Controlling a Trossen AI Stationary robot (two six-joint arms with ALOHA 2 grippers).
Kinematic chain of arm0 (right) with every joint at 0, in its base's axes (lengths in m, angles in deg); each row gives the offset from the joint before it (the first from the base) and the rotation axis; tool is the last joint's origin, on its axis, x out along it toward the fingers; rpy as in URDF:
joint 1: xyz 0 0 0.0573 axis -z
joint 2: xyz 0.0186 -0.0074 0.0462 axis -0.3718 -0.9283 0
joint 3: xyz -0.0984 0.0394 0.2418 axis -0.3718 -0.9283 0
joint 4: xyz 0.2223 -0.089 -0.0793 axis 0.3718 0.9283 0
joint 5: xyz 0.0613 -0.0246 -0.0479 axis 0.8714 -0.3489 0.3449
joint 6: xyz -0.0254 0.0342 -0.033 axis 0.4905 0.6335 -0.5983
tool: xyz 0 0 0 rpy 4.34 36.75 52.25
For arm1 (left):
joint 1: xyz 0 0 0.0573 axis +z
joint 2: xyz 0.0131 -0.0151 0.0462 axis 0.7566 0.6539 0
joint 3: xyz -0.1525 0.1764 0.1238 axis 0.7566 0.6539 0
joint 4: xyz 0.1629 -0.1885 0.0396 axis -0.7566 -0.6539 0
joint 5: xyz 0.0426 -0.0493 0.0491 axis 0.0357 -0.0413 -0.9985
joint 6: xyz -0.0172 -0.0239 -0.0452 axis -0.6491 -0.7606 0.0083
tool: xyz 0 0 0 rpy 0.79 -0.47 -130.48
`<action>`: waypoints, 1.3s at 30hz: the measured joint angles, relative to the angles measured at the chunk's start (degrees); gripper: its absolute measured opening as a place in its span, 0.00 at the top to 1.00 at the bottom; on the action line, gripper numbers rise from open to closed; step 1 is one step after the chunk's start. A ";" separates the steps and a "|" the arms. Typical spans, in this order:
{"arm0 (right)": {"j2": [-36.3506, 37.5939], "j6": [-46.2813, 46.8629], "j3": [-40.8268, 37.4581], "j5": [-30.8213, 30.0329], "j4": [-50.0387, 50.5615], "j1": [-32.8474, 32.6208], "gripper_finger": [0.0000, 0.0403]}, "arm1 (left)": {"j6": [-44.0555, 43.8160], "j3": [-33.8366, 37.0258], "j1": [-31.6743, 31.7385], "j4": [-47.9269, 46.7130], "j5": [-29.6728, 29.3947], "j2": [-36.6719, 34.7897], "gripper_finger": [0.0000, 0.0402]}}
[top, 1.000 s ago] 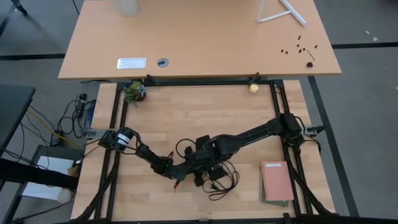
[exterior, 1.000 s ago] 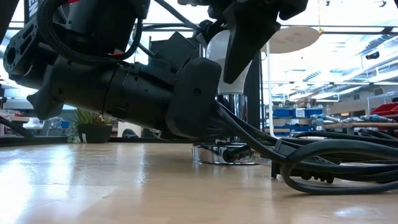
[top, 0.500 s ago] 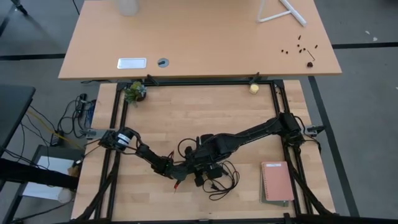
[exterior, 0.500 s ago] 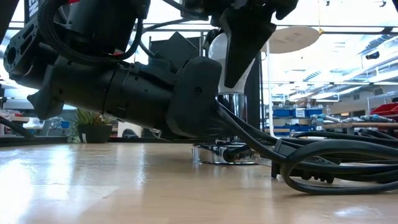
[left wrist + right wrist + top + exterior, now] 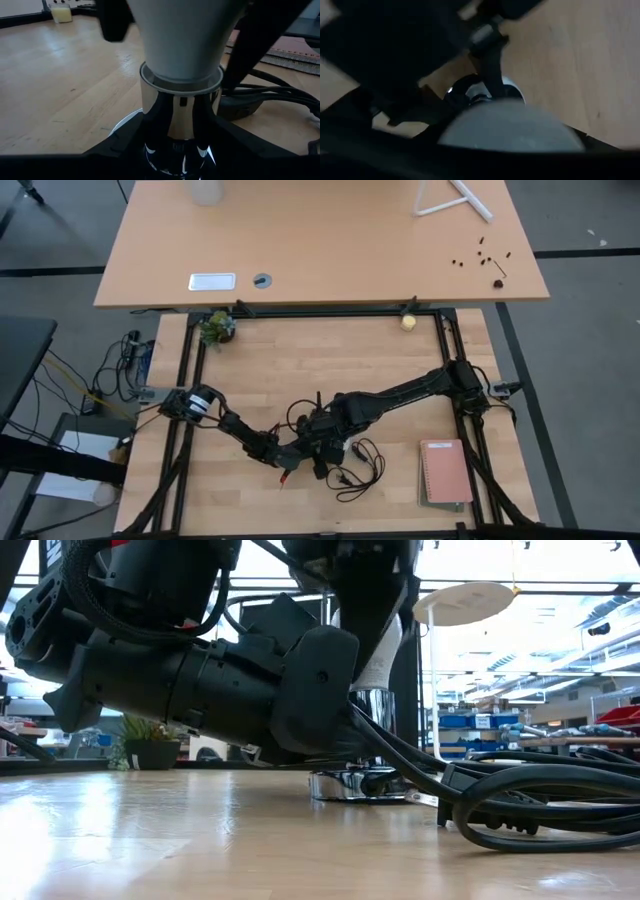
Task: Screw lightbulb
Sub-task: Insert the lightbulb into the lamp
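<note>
The white lightbulb [image 5: 181, 37] stands upright with its base in the chrome neck of the socket [image 5: 180, 112]. The socket's round base [image 5: 350, 786] sits on the wooden table, near the middle of its near half. My left gripper [image 5: 303, 448] lies low at the table, shut on the socket. My right gripper [image 5: 322, 430] comes down from above, shut on the bulb. In the right wrist view the bulb's dome [image 5: 510, 127] fills the foreground above the socket disc [image 5: 487, 90]. In the high view the arms hide bulb and socket. My left gripper pinches the socket's chrome neck [image 5: 150, 117] between its two fingers [image 5: 115, 150], just above the round base. The fingers come in level from the table's left. The socket stands upright with its base on the table. My right gripper holds the bulb's wide upper part [image 5: 145, 30] between its two fingers [image 5: 114, 22], one on each side. The fingers point down from above. The bulb stands upright, its base inside the socket's neck.
The socket's black cord [image 5: 520, 812] lies in loops on the table to the right of the socket [image 5: 355, 470]. A pink notebook [image 5: 445, 472] lies near the right front. A small plant [image 5: 215, 328] and a yellowish ball [image 5: 408, 322] sit at the far edge.
My right gripper has turned about its own axis over the bulb, its fingers swinging round the bulb in the low view. The bulb stays upright in the socket. The cord loops near the socket have shifted a little.
</note>
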 joint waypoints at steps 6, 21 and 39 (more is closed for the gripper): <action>0.05 11.62 -0.76 -1.10 0.12 -0.02 0.35 | -0.77 -0.02 -0.02 -1.08 -0.55 -0.04 0.51; 0.05 35.49 -0.89 -1.39 0.21 -0.25 0.35 | -1.03 -0.04 -0.13 -1.85 -1.04 -0.07 0.51; -0.02 25.65 -1.00 -3.50 -3.21 -2.15 0.23 | -1.20 0.00 -0.15 -2.01 -1.57 -0.07 0.51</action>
